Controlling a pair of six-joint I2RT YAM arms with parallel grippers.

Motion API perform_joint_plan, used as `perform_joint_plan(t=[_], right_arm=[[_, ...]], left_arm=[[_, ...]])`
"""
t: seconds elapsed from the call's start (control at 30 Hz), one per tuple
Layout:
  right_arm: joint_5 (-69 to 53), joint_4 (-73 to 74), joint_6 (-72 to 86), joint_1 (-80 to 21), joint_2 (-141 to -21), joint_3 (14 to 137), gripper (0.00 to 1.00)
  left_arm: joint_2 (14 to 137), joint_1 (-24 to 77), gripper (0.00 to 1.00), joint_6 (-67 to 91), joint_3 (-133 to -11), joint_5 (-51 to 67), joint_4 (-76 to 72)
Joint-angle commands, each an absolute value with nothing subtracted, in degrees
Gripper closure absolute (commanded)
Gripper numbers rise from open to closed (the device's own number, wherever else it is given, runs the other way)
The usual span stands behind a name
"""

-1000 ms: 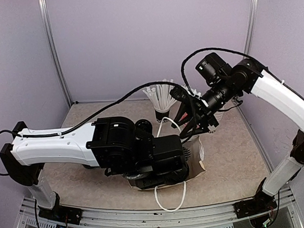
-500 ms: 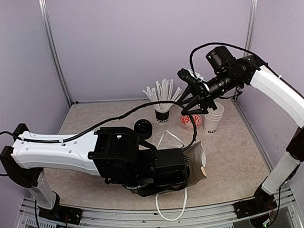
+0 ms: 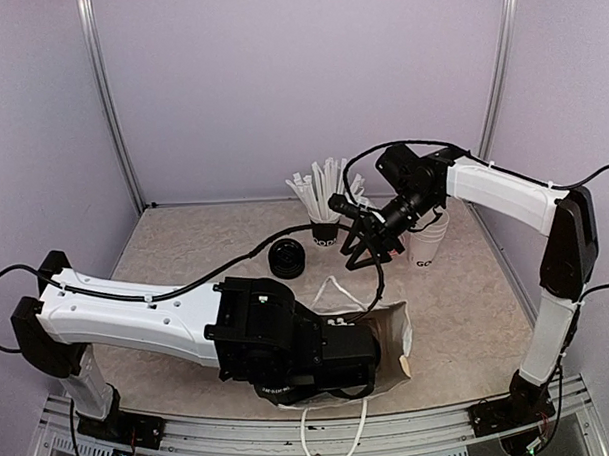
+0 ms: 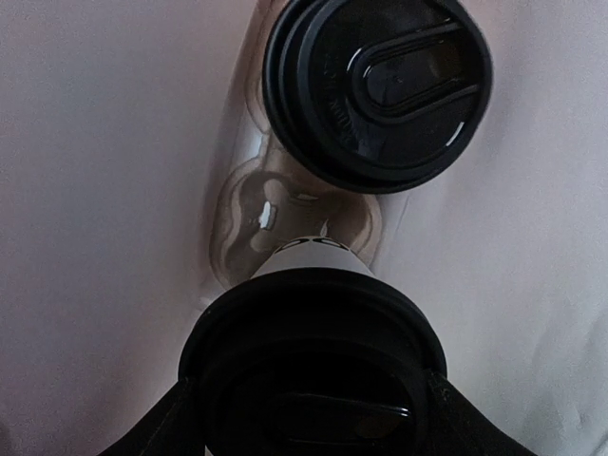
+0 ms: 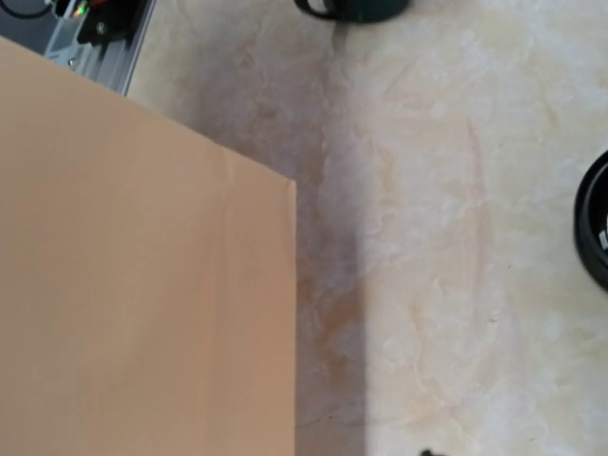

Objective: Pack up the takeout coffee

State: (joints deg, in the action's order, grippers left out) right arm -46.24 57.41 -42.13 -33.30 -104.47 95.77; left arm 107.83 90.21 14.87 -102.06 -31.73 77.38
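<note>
In the left wrist view, the takeout coffee, a white paper cup with a flat black lid, sits between my left gripper's fingers. My left gripper is shut on its lid rim, inside the paper bag. A second lidded cup stands deeper in the bag. From above, the left wrist fills the bag's mouth and hides the coffee. My right gripper hangs open and holds nothing, above the table behind the bag, beside the black cup of straws.
A stack of lidless white cups stands at the back right and a stack of black lids left of the straws. The bag's white handles lie loose. In the right wrist view are the bag's brown side and a green mug.
The left arm has sunk lower into the bag with the coffee. The right gripper left the bag's rear handle, swung up and back, then came down near the straws.
</note>
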Motion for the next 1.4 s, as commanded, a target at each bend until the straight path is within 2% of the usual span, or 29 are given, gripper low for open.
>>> perform_joint_plan(t=[0.0, 0.2, 0.67, 1.37], right_arm=[[-47.9, 55.7, -43.3, -32.9, -106.3, 94.4, 0.5], [-50.2, 55.6, -44.1, -33.0, -108.1, 94.9, 0.5], [-49.0, 54.5, -46.8, -34.3, -110.8, 92.3, 0.5], [-51.6, 58.5, -48.9, -34.9, -112.2, 94.1, 0.49]], left_arm=[[109.4, 90.9, 0.45, 19.1, -101.3, -31.5, 78.3], [108.0, 92.4, 0.45, 21.4, -99.7, -33.7, 76.0], [101.4, 92.5, 0.4, 15.8, -89.6, -41.4, 65.2], [99.1, 86.8, 0.4, 9.9, -84.6, -36.2, 60.2]])
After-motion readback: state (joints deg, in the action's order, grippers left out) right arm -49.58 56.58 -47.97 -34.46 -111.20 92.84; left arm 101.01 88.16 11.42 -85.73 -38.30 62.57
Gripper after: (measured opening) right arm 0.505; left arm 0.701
